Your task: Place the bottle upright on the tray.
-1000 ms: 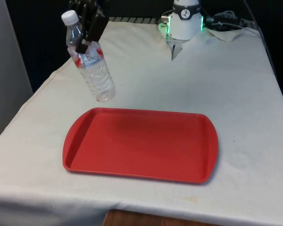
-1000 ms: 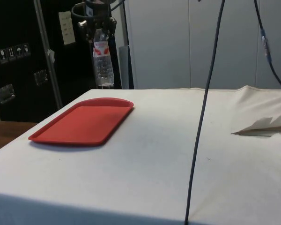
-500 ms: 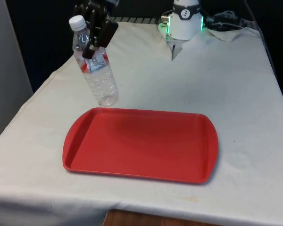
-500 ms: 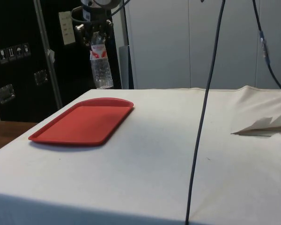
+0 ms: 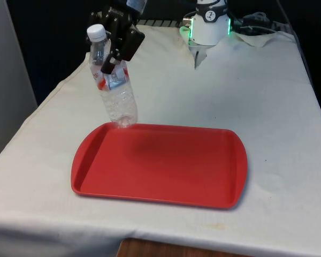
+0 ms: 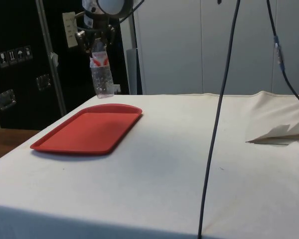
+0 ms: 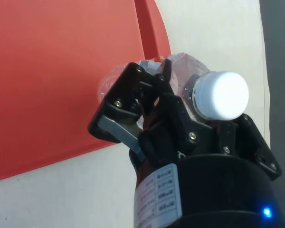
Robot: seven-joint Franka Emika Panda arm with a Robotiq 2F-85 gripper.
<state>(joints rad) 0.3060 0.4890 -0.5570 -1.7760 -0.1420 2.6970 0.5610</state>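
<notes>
Carrying bottle (image 5: 113,85) toward red tray (image 5: 160,163), gripper (image 5: 113,51) clamped on neck, upper left; next straighten, lower onto tray.

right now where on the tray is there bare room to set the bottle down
The whole red tray floor is bare from rim to rim. The gripper holds the bottle tilted above its far rim, toward the front view's left. White cloth around the tray is bare too.
</notes>
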